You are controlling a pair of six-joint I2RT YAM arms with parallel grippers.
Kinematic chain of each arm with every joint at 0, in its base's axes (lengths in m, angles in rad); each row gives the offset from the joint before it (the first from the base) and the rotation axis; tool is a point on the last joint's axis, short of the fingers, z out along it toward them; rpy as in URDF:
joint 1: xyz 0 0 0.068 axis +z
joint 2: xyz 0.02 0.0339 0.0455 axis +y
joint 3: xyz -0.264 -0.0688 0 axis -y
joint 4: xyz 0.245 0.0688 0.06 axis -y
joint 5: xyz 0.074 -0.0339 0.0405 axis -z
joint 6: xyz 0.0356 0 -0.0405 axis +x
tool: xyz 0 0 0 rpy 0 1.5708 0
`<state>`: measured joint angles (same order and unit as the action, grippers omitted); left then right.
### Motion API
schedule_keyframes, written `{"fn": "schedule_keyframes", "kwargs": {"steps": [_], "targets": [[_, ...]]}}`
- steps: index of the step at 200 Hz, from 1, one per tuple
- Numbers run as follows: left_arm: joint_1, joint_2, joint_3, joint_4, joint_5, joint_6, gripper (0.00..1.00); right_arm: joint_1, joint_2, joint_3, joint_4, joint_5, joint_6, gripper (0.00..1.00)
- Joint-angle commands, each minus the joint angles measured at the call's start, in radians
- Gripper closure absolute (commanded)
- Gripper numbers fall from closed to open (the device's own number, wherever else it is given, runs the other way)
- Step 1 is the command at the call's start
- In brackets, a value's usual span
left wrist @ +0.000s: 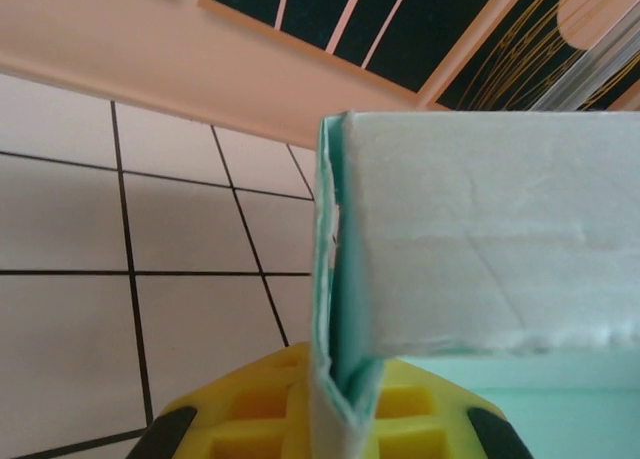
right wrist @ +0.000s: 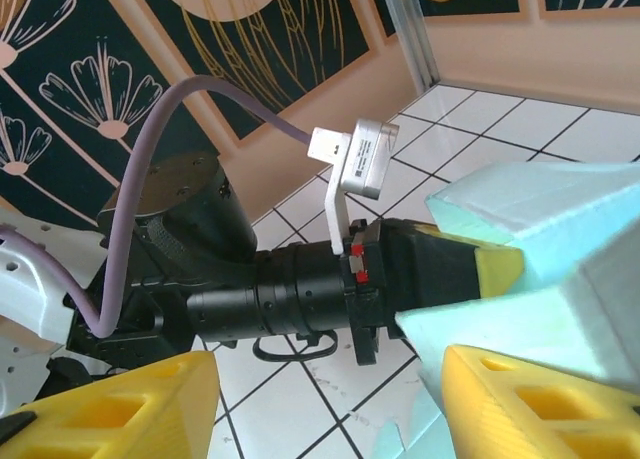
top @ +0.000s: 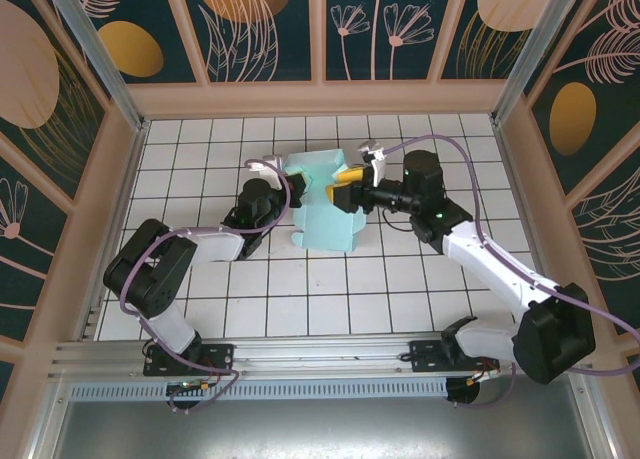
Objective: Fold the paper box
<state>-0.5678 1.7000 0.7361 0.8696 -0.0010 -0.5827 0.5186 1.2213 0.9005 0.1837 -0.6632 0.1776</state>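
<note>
Paper box (top: 325, 219) sits on the white tiled tabletop (top: 400, 289), just toward 12 o'clock from centre in the top view. It is partly raised, not flat: walls stand up at its 12 o'clock end and a small flap sticks out at its 7 o'clock corner.

Left end effector (top: 287, 193) is at the box's 9 o'clock edge and right end effector (top: 346, 186) at its 2 o'clock edge. Only the left one is against the card, with the box between them.

Left wrist view: yellow fingers (left wrist: 250, 414) are nearly together at 6 o'clock, with a thin upright mint wall pinched in the narrow gap. A wider pale panel of the box runs off toward 3 o'clock above them.

Right wrist view: yellow fingers (right wrist: 130, 409) are spread wide with nothing clamped. Mint card lies beyond the finger at 5 o'clock, and a card corner pokes into the gap at 6 o'clock. The left arm's black wrist comes in from 9 o'clock, its yellow fingertip pressed on the mint card toward 3 o'clock.

Floral panel walls (top: 260, 29) ring the tabletop.
</note>
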Motion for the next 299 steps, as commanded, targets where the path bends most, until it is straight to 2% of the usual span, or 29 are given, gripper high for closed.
{"fn": "schedule_keyframes", "kwargs": {"steps": [1,29,65,92,111,131,142,166,200,246,280,299], "targets": [[0.001,0.008,0.022,0.01,0.012,-0.019,1.0,-0.028,-0.044,-0.002,0.023,0.037,0.011,0.41],[0.002,0.003,0.02,0.011,0.021,-0.014,1.0,-0.072,-0.06,-0.004,0.0,0.097,0.006,0.48],[0.002,-0.003,0.019,0.0,0.02,-0.005,1.0,-0.116,-0.123,-0.033,0.047,0.045,0.015,0.48],[0.002,0.003,0.02,0.011,0.034,-0.009,1.0,-0.125,-0.127,-0.026,-0.019,0.246,0.003,0.48],[0.003,0.005,0.023,0.018,0.047,-0.011,1.0,-0.127,-0.078,0.015,-0.121,0.257,-0.049,0.5],[0.003,0.008,0.029,0.017,0.051,-0.008,1.0,-0.1,-0.022,0.041,-0.164,0.188,-0.09,0.51],[0.002,0.008,0.029,0.017,0.053,-0.008,1.0,-0.066,0.002,0.051,-0.171,0.197,-0.112,0.51],[0.002,0.008,0.031,0.012,0.055,-0.008,1.0,0.007,0.051,0.076,-0.186,0.287,-0.153,0.55],[0.002,0.008,0.028,0.004,0.05,0.004,1.0,0.051,0.087,0.096,-0.192,0.406,-0.173,0.63],[0.002,0.008,0.027,0.009,0.056,0.007,1.0,0.103,0.12,0.121,-0.198,0.505,-0.226,0.64],[0.003,0.008,0.024,0.011,0.065,0.007,1.0,0.155,0.164,0.163,-0.216,0.65,-0.267,0.66],[0.003,0.007,0.02,0.008,0.065,0.012,1.0,0.174,0.183,0.178,-0.215,0.744,-0.275,0.7]]}}
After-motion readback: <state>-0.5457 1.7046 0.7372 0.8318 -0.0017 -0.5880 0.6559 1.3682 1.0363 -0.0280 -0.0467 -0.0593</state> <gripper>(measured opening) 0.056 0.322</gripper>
